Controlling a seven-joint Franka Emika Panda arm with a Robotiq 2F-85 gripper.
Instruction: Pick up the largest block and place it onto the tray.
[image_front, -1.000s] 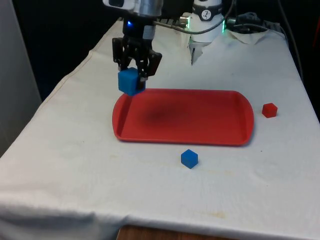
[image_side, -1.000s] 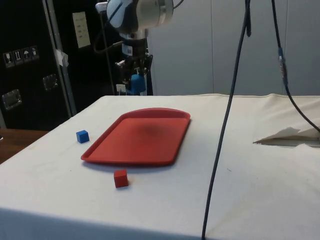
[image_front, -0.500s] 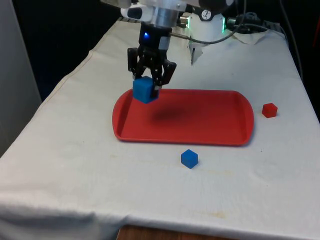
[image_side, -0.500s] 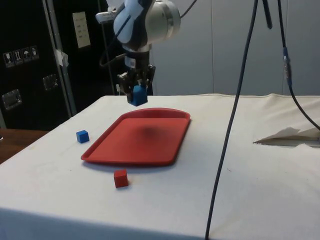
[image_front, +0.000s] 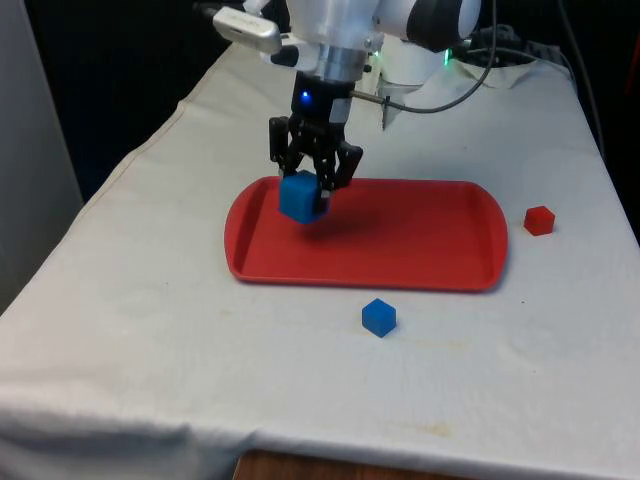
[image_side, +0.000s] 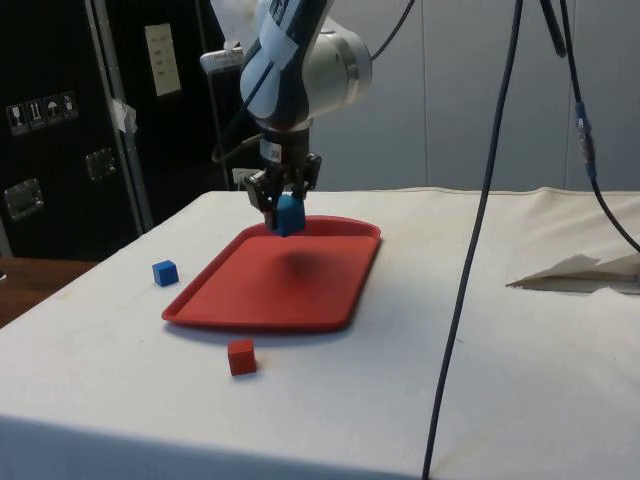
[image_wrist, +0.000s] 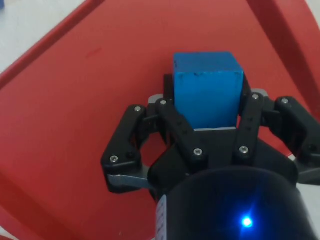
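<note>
**Large blue block held over the tray, ready to be lowered**

The gripper (image_front: 312, 190) has its fingers clamped on the large blue block (image_front: 299, 197), one finger on each of two opposite faces, as the wrist view (image_wrist: 207, 95) makes plain. The block hangs in the air above the red tray (image_front: 440, 250), over the part of the tray towards the front view's left; in the side view the block (image_side: 289, 214) sits over the tray's (image_side: 290, 300) far end, clear of its floor, with a faint shadow on the red surface beneath.

On the table (image_front: 150, 330), a small blue block (image_front: 379, 317) lies just in front of the tray's near edge, and a small red block (image_front: 539, 220) rests beside the tray's end on the front view's right. Both are off the tray and well apart from the gripper.

By my judgement, the carry step is nearly done: the block is already above the tray. The next move calls for a straight descent until the block's underside meets the tray floor, then parting the fingers and lifting away vertically so the block is not dragged or tipped.
</note>
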